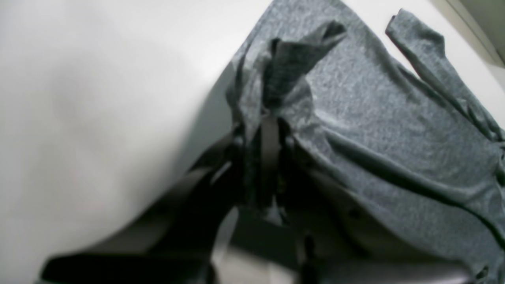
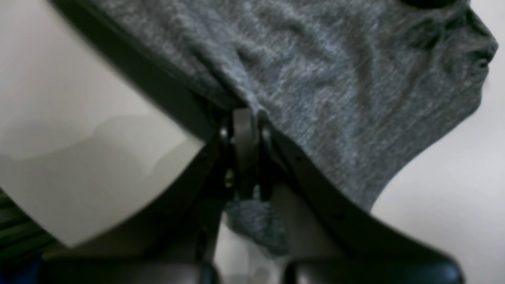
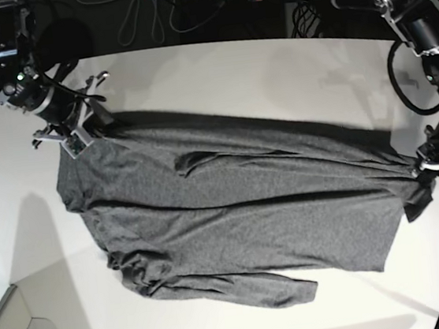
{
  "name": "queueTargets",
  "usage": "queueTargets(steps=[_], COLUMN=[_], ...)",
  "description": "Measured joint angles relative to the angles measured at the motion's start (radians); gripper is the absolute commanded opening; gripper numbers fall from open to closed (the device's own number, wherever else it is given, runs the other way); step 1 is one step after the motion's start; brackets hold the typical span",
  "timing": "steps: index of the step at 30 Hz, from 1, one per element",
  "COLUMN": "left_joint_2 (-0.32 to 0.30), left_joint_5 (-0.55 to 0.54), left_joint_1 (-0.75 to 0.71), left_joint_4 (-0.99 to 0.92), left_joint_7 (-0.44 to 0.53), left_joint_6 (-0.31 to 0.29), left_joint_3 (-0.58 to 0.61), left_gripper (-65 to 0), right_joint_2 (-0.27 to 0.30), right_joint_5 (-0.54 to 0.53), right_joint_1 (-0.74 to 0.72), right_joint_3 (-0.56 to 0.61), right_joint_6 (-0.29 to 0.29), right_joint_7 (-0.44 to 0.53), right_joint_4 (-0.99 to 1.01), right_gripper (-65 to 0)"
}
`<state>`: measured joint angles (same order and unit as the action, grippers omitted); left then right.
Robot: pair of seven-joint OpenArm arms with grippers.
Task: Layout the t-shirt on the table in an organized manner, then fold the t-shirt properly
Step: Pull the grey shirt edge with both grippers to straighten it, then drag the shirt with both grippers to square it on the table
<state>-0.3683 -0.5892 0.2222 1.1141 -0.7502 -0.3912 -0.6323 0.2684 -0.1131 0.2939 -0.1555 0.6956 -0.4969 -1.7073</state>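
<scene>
soft limp t-shirt (image 3: 233,210) spread mid table (image 3: 288,69), stretched from 10 to 3 o'clock, right gripper (image 3: 81,131) and left gripper (image 3: 424,166) both pinching its edge cloth; light, drapes, best held at corners.

Heather-grey, plain t-shirt (image 3: 241,217) on a matte white table (image 3: 272,71); fingers (image 2: 245,134) seemingly black.

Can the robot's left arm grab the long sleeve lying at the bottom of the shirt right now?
Probably not yet. The left gripper is shut on the t-shirt edge, so it must let go first; the sleeve itself lies uncovered.
</scene>
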Motion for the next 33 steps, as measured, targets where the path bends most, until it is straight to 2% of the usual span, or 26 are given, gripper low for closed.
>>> queueTargets(steps=[8, 11, 13, 15, 19, 33], left_joint_2=[-0.006, -0.006, -0.007, -0.005, -0.005, -0.003], left_joint_5=[0.000, 0.001, 0.002, 0.000, 0.000, 0.004], left_joint_1=[0.000, 0.000, 0.000, 0.002, 0.002, 0.003], left_joint_4=[0.000, 0.000, -0.002, -0.002, -0.002, -0.002], left_joint_7=[0.010, 0.010, 0.010, 0.011, 0.010, 0.014], left_joint_6=[0.001, 0.001, 0.002, 0.002, 0.002, 0.002], left_joint_3=[-0.001, -0.001, -0.001, 0.000, 0.002, 0.002], left_gripper=[-64.8, -64.8, -64.8, -64.8, -64.8, -64.8], right_joint_2=[-0.008, -0.002, -0.021, -0.057, -0.093, -0.100], right_joint_5=[0.000, 0.000, 0.002, 0.004, -0.004, 0.001], right_joint_1=[-0.002, 0.030, 0.083, 0.131, 0.153, 0.146], right_joint_3=[-0.127, -0.157, -0.153, -0.148, -0.142, -0.098], right_joint_6=[0.000, -0.003, -0.003, 0.000, 0.003, 0.003], right_joint_7=[-0.001, 0.002, 0.007, -0.010, 0.014, 0.008], right_joint_4=[-0.002, -0.021, -0.050, -0.087, -0.134, -0.026], right_gripper=[-38.7, -33.9, -32.0, -31.0, -30.2, -30.6])
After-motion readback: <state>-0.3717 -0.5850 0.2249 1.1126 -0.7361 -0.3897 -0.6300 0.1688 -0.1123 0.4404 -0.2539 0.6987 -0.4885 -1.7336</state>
